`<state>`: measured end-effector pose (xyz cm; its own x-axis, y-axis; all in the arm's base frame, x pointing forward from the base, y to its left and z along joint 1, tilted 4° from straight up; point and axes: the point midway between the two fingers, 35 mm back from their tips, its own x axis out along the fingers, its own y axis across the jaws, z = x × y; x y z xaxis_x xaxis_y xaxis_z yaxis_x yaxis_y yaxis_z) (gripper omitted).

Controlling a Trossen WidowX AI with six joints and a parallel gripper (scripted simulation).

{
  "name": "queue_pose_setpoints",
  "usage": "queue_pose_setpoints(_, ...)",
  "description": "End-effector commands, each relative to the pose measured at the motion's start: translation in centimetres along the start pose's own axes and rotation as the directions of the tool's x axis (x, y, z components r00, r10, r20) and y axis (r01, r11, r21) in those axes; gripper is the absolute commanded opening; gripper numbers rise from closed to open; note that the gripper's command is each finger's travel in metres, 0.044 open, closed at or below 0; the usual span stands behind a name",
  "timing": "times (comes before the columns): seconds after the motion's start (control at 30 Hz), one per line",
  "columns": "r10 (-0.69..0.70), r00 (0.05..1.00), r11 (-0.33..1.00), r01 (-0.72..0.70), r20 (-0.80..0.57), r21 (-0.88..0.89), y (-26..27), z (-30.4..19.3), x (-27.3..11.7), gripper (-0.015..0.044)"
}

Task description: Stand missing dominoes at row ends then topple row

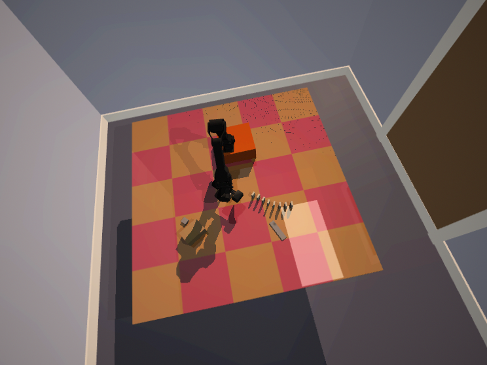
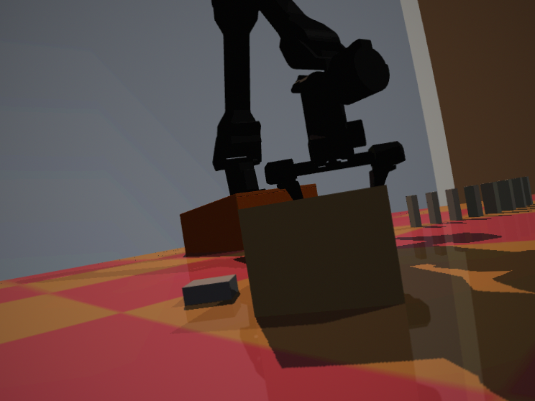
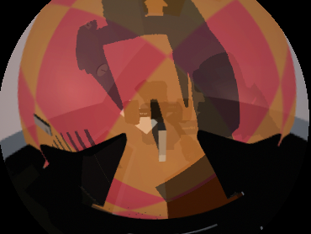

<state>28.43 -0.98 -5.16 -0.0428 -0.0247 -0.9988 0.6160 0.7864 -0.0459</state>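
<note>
The robot arm [image 1: 220, 163] [image 2: 236, 73] is black nearly all over, with faint dark-grey edges where light catches it. Its upright link is a long, straight bar that flares into a blocky, angular joint at its foot. A thick, round drum forms the wrist joint [image 2: 360, 71]. The gripper [image 2: 336, 192] [image 3: 162, 135] has a thin crossbar with a chunky, bevelled block at either end, and each black finger tapers towards its tip. Small pale specks dot its dark body in the wrist view.
</note>
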Motion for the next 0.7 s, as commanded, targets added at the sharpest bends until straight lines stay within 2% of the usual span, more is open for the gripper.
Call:
queue_pose_setpoints(0.0,-0.001,1.000,1.000,0.001,0.007,-0.003,-0.1,0.0,0.6,0.0440)
queue_pose_setpoints(0.53,-0.001,1.000,1.000,0.001,0.007,-0.003,-0.1,0.0,2.1,0.0440)
queue_pose_setpoints(0.67,-0.001,1.000,1.000,0.001,0.007,-0.003,-0.1,0.0,2.1,0.0335)
